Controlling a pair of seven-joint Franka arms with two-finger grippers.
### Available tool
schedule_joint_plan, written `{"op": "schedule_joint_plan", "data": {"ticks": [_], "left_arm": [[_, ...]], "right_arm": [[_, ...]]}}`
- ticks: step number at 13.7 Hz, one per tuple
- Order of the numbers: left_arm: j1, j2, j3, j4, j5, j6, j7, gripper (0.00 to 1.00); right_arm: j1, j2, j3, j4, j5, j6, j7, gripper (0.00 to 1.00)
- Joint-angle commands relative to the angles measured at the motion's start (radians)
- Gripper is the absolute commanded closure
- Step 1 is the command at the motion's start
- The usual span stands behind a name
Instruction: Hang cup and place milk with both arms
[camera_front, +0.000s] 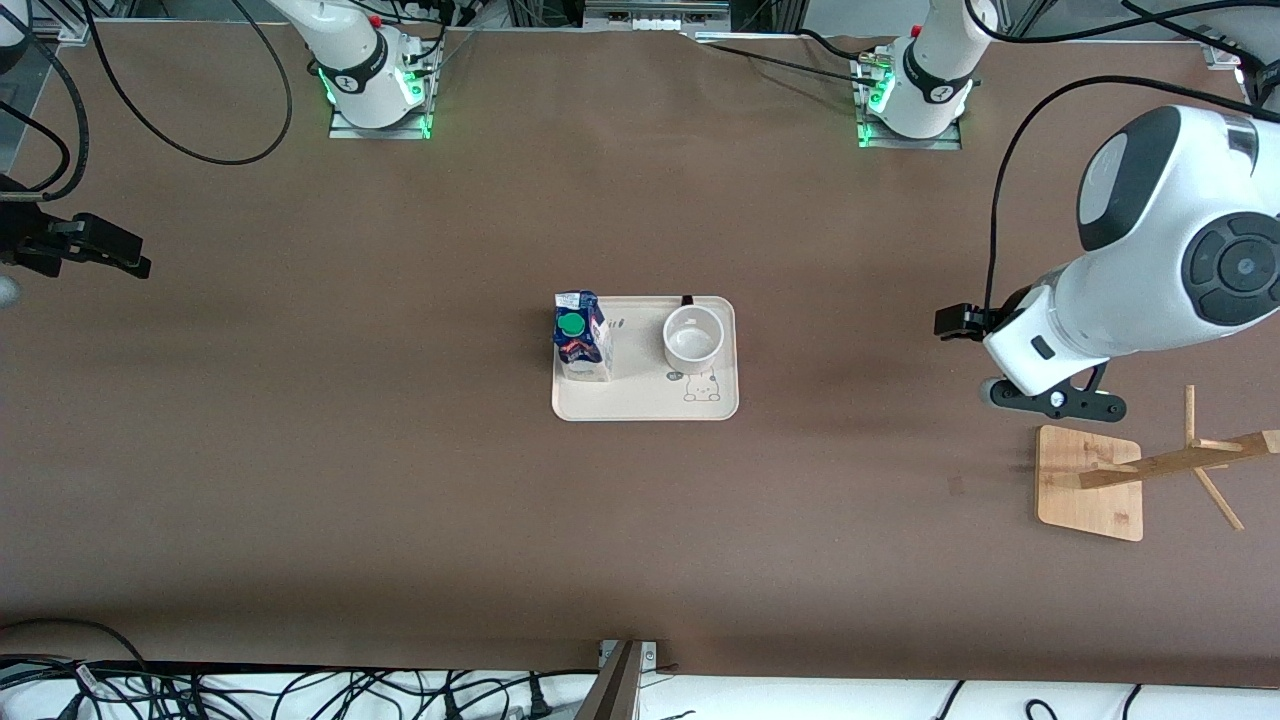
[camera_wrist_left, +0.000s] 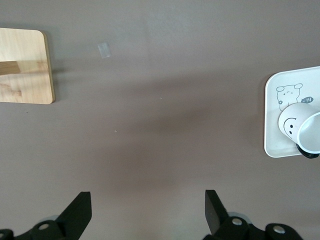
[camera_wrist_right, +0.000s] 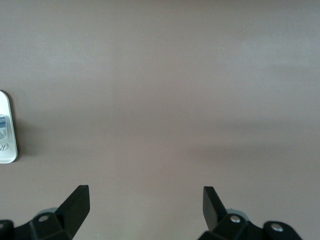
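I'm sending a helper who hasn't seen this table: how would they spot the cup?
Find the cream tray mid-table. Two things stand on it; the cup is the open white mug toward the left arm's end, beside the blue milk, with a smiley face on its side.

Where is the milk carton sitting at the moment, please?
The milk carton stands upright on the cream tray at mid-table, beside the white mug, toward the right arm's end.

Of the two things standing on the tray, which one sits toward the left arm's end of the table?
The white cup, open mouth up, stands at that end of the cream tray. The blue-topped milk carton with its green cap stands at the tray's other end.
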Motion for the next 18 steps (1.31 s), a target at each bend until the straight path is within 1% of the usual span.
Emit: {"op": "schedule_joint_plan", "data": {"ticks": [1, 2, 4, 6, 7, 9, 10, 11, 12, 14, 15, 17, 18], "left_arm": [[-0.014, 0.003, -0.007, 0.007, 0.023, -0.006, -0.009, 0.0], [-0.008, -0.011, -0.01, 0.008, 0.022, -0.01, -0.009, 0.0], [-0.002, -0.032, -0.011, 0.02, 0.025, -0.061, -0.008, 0.0], [0.01, -0.064, -0.001, 0.023, 0.022, -0.066, -0.006, 0.0], [0.025, -0.09, 0.001, 0.022, 0.019, -0.062, -0.003, 0.0], [0.013, -0.185, 0.009, -0.001, 0.02, -0.055, 0.023, 0.0], [0.003, -0.228, 0.041, -0.048, 0.019, -0.032, 0.053, 0.0], [-0.028, -0.297, 0.096, -0.117, 0.008, 0.009, 0.095, 0.0], [-0.043, -0.36, 0.136, -0.201, -0.021, 0.055, 0.129, 0.0], [-0.056, -0.464, 0.202, -0.341, -0.06, 0.144, 0.152, 0.0], [-0.072, -0.5, 0.214, -0.387, -0.057, 0.18, 0.152, 0.0], [-0.1, -0.509, 0.252, -0.403, -0.051, 0.18, 0.152, 0.0], [-0.134, -0.508, 0.292, -0.398, -0.049, 0.171, 0.149, 0.0]], "right_arm": [[-0.001, 0.005, 0.002, 0.016, 0.009, -0.007, 0.004, 0.0], [-0.002, 0.005, 0.001, 0.016, 0.012, -0.007, 0.007, 0.0], [-0.004, 0.005, -0.001, 0.016, 0.013, -0.007, 0.007, 0.0], [-0.004, 0.005, -0.001, 0.016, 0.015, -0.003, 0.007, 0.0], [-0.004, 0.01, -0.001, 0.016, 0.014, 0.002, -0.001, 0.0], [-0.007, 0.011, -0.002, 0.016, 0.015, 0.004, -0.001, 0.0], [-0.005, 0.011, -0.002, 0.016, 0.015, 0.004, 0.004, 0.0], [-0.004, 0.013, 0.001, 0.016, 0.015, 0.004, 0.005, 0.0], [0.002, 0.013, 0.002, 0.016, 0.017, 0.004, 0.007, 0.0], [0.024, 0.014, 0.002, 0.015, 0.017, 0.005, 0.007, 0.0], [0.035, 0.021, 0.004, 0.016, 0.017, 0.005, 0.007, 0.0], [0.047, 0.031, 0.005, 0.015, 0.018, 0.011, 0.007, 0.0], [0.048, 0.031, 0.005, 0.014, 0.021, 0.016, 0.007, 0.0]]}}
